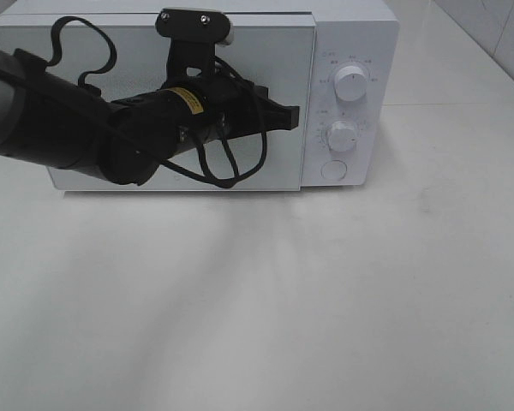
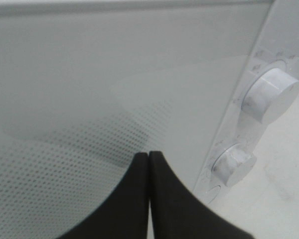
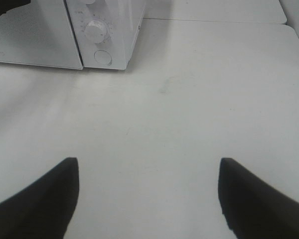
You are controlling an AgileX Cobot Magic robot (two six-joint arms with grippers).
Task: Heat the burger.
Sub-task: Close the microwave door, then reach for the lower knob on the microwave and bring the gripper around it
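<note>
The microwave (image 1: pixel 351 34) stands at the 12 o'clock end of the tabletop (image 1: pixel 283 300), and its door (image 1: pixel 274 51) sits flush and shut. The left hand (image 1: pixel 293 114) is stretched across that door, its two fingers pressed together with nothing between them, the tips right at the door's hinge-free edge. In the left wrist view those closed tips (image 2: pixel 148 154) hover just off the dotted glass.

And the burger? It shows in no view. The tabletop carries none, and the frosted door gives nothing away, so the fair guess is that it lies inside, behind the glass under the left hand, though that cannot be confirmed.

That would put the task at the starting step: door closed, heat not yet set. The controls wait at 3 o'clock from the fingertips, the upper knob (image 1: pixel 350 83) at about 2 o'clock, the lower knob (image 1: pixel 341 135) at about 4, the round button (image 1: pixel 334 169) below it. The next move calls for a short sideways shift, fingers opening to pinch a knob, then a steady twist.

The right hand (image 3: pixel 148 160) hangs wide open over bare tabletop, well apart from the microwave, gripping nothing.
</note>
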